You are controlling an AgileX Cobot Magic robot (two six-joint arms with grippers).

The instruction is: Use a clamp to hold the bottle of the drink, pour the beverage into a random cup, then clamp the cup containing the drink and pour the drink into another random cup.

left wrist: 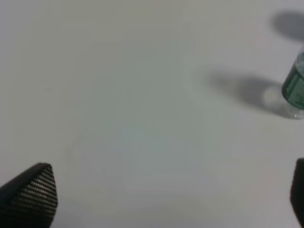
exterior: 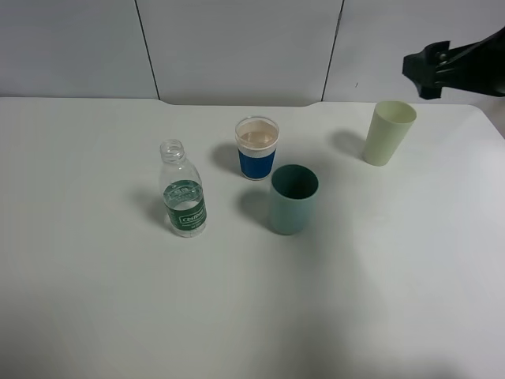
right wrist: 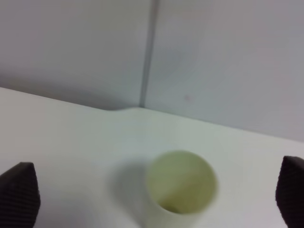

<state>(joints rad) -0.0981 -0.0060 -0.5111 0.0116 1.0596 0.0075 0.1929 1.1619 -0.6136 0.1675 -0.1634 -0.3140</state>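
Right gripper (right wrist: pixel 156 199): your jaws stand wide, empty, hovering above the yellow-green cup (exterior: pixel 388 133) at 2 o'clock.
Left gripper (left wrist: pixel 166 199): spread, empty, over bare surface (exterior: pixel 95 300).
Bottle (exterior: pixel 183 191): uncapped, upright at 9 o'clock, ready for gripping.
Teal cup (exterior: pixel 293 199): centre, beside blue-banded cup (exterior: pixel 257 148).

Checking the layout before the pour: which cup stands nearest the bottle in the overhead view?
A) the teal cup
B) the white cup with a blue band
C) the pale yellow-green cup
B: the white cup with a blue band stands just right of the bottle; the teal cup is farther, the pale yellow-green cup farthest.
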